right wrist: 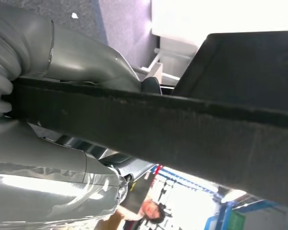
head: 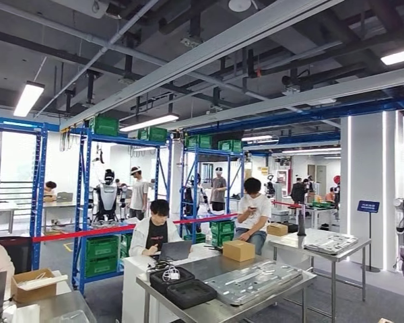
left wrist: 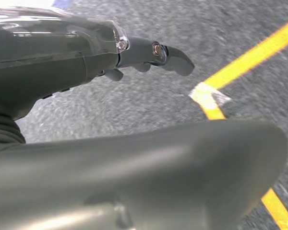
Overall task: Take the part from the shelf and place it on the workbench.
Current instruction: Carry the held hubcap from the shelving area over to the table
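- Part (right wrist: 193, 139): a dark, flat slab with a rough, foam-like edge, clamped in the right hand (right wrist: 63, 120), thumb on one face and fingers on the other.
- Handling, judged: light, fairly stiff, matte enough not to slip; it runs long past the grip, so hold near mid-length to stop sag.
- Left hand (left wrist: 99, 62): holds nothing, fingers stretched out over the grey floor (left wrist: 142, 105) and its yellow line (left wrist: 244, 62).
- Head view: steel counter (head: 225, 306) ahead carries black cases (head: 182, 286) and metal sheets (head: 253, 279); seated people and blue racks (head: 88, 202) behind.
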You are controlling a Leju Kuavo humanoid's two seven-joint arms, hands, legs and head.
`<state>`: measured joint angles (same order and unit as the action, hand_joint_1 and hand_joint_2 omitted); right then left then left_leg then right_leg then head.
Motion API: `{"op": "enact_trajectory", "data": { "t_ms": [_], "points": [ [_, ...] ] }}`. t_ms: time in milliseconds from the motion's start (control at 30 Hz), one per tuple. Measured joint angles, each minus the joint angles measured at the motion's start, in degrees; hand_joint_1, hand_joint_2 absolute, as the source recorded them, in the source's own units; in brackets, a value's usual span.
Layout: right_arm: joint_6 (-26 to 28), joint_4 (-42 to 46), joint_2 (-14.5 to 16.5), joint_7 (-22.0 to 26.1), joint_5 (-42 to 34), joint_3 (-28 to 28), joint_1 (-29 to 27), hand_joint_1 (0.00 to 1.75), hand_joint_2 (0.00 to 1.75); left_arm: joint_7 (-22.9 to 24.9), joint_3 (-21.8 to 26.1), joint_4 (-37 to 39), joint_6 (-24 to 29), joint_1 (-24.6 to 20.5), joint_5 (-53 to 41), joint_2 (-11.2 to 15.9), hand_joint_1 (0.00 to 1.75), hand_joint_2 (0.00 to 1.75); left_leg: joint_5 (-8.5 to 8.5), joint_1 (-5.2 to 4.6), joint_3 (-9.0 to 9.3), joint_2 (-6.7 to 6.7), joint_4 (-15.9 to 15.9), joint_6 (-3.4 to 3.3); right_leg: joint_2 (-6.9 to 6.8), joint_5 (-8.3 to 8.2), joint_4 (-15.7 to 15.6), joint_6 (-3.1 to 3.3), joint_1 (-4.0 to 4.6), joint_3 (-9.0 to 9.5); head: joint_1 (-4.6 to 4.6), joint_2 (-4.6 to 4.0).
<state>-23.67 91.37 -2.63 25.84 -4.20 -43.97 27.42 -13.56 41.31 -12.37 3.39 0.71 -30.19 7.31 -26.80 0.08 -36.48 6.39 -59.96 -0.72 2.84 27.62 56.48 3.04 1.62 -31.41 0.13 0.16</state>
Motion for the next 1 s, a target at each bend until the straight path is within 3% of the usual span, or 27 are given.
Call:
{"op": "enact_trajectory", "data": {
  "t_ms": [100,167,200,233,300,367,433,500,533,600,667,700,733,767,833,900,967,1000],
  "points": [
    [-0.03,0.1,0.11,-0.03,-0.21,-0.05,-0.04,1.75,1.75,-0.19,0.38,-0.01,-0.03,-0.33,-0.08,0.06,0.0,1.75,-4.46,0.27,-3.68,-4.38,-7.85,1.16,-2.42,-0.16,-1.5,-0.6,-0.57,0.89,0.0,-0.02],
    [-0.04,-0.01,0.04,-0.1,-0.33,-0.15,-0.28,1.75,1.75,-0.28,0.66,-0.02,-0.28,-0.52,-0.23,0.01,0.0,1.75,-5.94,1.08,-6.15,-5.48,-12.88,2.17,-4.22,0.09,-1.38,-1.02,-0.92,0.95,0.01,-0.03],
    [-0.04,-0.05,0.03,-0.13,-0.42,-0.19,-0.36,1.75,1.75,-0.31,0.8,-0.02,-0.42,-0.44,-0.33,-0.02,0.0,1.75,-5.25,1.54,-6.1,-5.82,-12.81,2.72,-5.02,0.3,-1.22,-1.33,-1.13,0.97,0.01,-0.03],
    [-0.04,-0.07,0.03,-0.14,-0.54,-0.22,-0.39,1.75,1.75,-0.32,0.92,-0.03,-0.53,-0.32,-0.43,-0.04,0.0,1.75,-3.69,1.97,-4.96,-6.26,-10.61,3.27,-5.72,0.58,-0.92,-1.72,-1.39,0.98,0.01,-0.03],
    [-0.04,-0.07,0.02,-0.14,-0.79,-0.21,-0.36,1.75,1.75,-0.42,1.1,-0.07,-0.7,-0.32,-0.56,-0.14,0.0,1.75,-0.63,2.38,-1.45,-8.18,-3.78,4.2,-6.98,1.49,0.17,-2.87,-1.71,0.9,0.01,-0.03],
    [-0.1,-0.04,0.02,-0.16,-0.94,-0.2,-0.3,1.75,1.75,-0.6,1.27,-0.14,-0.94,-0.56,-0.76,-0.26,0.0,1.75,0.18,2.15,0.15,-9.19,-0.33,3.42,-8.02,2.33,1.16,-3.83,-1.64,0.79,0.0,-0.03],
    [-0.17,-0.03,0.0,-0.18,-1.02,-0.2,-0.25,1.75,1.75,-0.69,1.48,-0.2,-1.1,-0.5,-1.0,-0.34,0.0,1.75,-0.03,1.85,-0.04,-8.25,-0.36,1.87,-8.81,2.63,1.3,-4.18,-1.64,0.96,-0.02,-0.03],
    [-0.19,-0.03,-0.03,-0.17,-1.11,-0.2,-0.22,1.75,1.75,-0.77,1.78,-0.21,-1.16,-0.23,-1.19,-0.36,0.0,1.75,0.05,1.73,-0.09,-7.28,-0.31,1.13,-7.82,3.64,2.07,-4.4,-2.01,0.92,-0.01,-0.03],
    [-0.2,-0.03,-0.06,-0.17,-1.16,-0.19,-0.2,1.75,1.75,-0.86,1.96,-0.22,-1.18,-0.2,-1.32,-0.34,0.0,1.75,0.12,1.67,-0.11,-6.79,-0.28,0.8,-6.61,5.02,3.94,-4.43,-2.14,0.24,-0.01,-0.03],
    [-0.22,-0.04,-0.18,-0.16,-1.23,-0.16,-0.24,1.75,1.75,-1.05,2.34,-0.23,-1.22,-0.35,-1.62,-0.29,0.0,1.75,0.23,1.37,-0.17,-5.69,-0.24,0.3,-4.11,8.88,10.9,-4.16,-2.16,-2.74,-0.01,-0.03],
    [-0.25,-0.08,-0.36,-0.17,-1.26,-0.16,-0.45,1.75,1.75,-1.21,2.57,-0.24,-1.4,-0.47,-1.86,-0.28,0.0,1.75,0.3,0.84,-0.2,-4.36,-0.24,-0.09,-3.35,11.12,17.53,-3.52,-1.82,-6.0,-0.02,-0.03],
    [-0.26,-0.1,-0.41,-0.17,-1.27,-0.16,-0.55,1.75,1.75,-1.26,2.63,-0.24,-1.5,-0.47,-1.97,-0.29,0.0,1.75,0.34,0.58,-0.2,-3.6,-0.24,-0.24,-3.14,10.64,18.21,-3.05,-1.52,-6.55,-0.02,-0.03],
    [-0.26,-0.1,-0.44,-0.17,-1.31,-0.16,-0.6,1.75,1.75,-1.31,2.67,-0.24,-1.6,-0.44,-2.08,-0.29,0.0,1.75,0.38,0.38,-0.16,-2.83,-0.24,-0.35,-2.8,9.1,16.68,-2.52,-1.12,-6.09,-0.02,-0.03],
    [-0.26,-0.08,-0.45,-0.18,-1.34,-0.15,-0.6,1.75,1.75,-1.39,2.72,-0.24,-1.66,-0.42,-2.22,-0.3,0.0,1.75,0.42,0.25,-0.09,-2.06,-0.24,-0.44,-1.98,6.74,13.26,-1.91,-0.64,-4.76,-0.02,-0.03],
    [-0.27,-0.04,-0.45,-0.18,-1.43,-0.13,-0.5,1.75,1.75,-1.59,2.88,-0.24,-1.72,-0.56,-2.5,-0.53,0.0,1.75,0.56,0.25,-0.11,-0.62,-0.21,-0.48,1.03,2.83,6.02,-0.73,0.03,-1.89,-0.01,-0.03],
    [-0.3,-0.03,-0.46,-0.19,-1.5,-0.08,-0.44,1.75,1.75,-1.69,3.13,-0.24,-1.76,-0.68,-2.8,-0.76,0.0,1.75,0.84,0.56,-0.46,0.69,-0.11,-0.23,2.58,1.68,2.92,-0.22,0.28,-0.75,0.0,-0.03],
    [-0.31,-0.03,-0.42,-0.21,-1.57,-0.05,-0.41,1.75,1.75,-1.71,3.42,-0.24,-1.82,-0.45,-3.09,-0.8,0.0,1.75,1.12,0.78,-0.76,1.67,0.02,0.25,1.28,1.52,1.8,-0.28,0.21,-0.25,0.0,-0.03],
    [-0.31,-0.03,-0.36,-0.22,-1.61,-0.05,-0.4,1.75,1.75,-1.71,3.56,-0.24,-1.84,-0.24,-3.23,-0.81,0.0,1.75,0.82,0.67,-0.97,0.99,-0.26,0.45,0.54,1.33,1.04,-0.32,0.06,0.11,-0.01,-0.03]
  ]
}}
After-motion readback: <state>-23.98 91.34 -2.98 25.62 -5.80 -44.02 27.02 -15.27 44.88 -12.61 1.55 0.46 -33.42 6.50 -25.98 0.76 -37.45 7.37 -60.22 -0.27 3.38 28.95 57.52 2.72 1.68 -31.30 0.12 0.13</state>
